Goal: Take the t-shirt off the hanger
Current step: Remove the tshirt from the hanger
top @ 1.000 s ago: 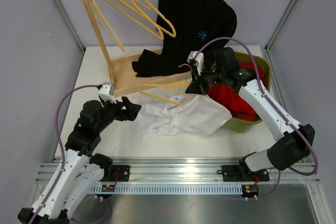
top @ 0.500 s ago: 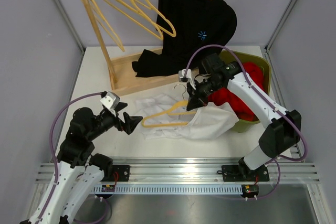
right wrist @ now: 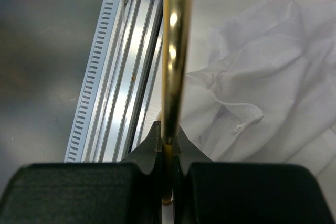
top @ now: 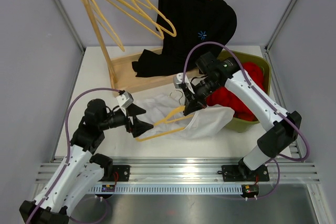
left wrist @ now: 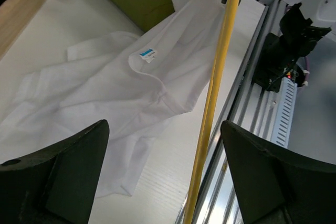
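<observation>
My right gripper (top: 187, 107) is shut on the neck of a yellow hanger (top: 163, 125), which slants down and left over the white t-shirt (top: 207, 121). In the right wrist view the jaws (right wrist: 168, 150) pinch the hanger's bar (right wrist: 176, 51), with the t-shirt (right wrist: 262, 87) crumpled below. My left gripper (top: 143, 120) stands open at the hanger's lower end. In the left wrist view the hanger (left wrist: 212, 103) passes between the spread jaws of the left gripper (left wrist: 165, 182) without touching. The t-shirt (left wrist: 115, 87) lies partly on the table, and one edge rises toward the hanger's top.
A wooden rack (top: 113, 72) with spare yellow hangers (top: 136, 6) and a black garment (top: 194, 22) stands at the back. A green bin (top: 252, 123) holding red cloth (top: 231, 100) sits right of the t-shirt. The metal rail (top: 178, 174) runs along the front edge.
The right gripper has carried the hanger forward, tilting it over the t-shirt. The left gripper has swung right until its open jaws straddle the hanger's lower end.
</observation>
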Robot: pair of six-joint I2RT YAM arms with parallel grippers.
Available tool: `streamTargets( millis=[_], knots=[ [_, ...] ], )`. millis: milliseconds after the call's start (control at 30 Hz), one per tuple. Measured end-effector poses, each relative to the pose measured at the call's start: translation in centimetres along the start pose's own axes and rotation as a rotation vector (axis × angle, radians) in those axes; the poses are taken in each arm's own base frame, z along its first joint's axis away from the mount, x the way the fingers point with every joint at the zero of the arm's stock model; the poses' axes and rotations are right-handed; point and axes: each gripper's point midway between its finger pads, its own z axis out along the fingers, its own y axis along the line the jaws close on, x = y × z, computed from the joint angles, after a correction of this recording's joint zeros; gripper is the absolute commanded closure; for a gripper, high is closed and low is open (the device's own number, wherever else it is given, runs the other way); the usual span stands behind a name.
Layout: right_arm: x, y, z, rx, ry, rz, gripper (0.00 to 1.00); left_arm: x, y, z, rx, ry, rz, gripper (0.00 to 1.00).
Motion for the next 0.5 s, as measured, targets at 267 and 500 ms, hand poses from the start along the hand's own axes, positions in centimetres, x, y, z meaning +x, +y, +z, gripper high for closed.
streamTargets(
  millis=[267,500],
  knots=[
    [-0.5,-0.1,0.2,-0.026,-0.019,-0.013,1.0,-0.2,-2.4,1.4,0.154,0.006,-0.033,0.26],
    [-1.7,-0.8,0.2,-0.039,-0.044,-0.018,1.0,1.2,-2.2,2.3,0.174,0.067,-0.087,0.39]
  ],
)
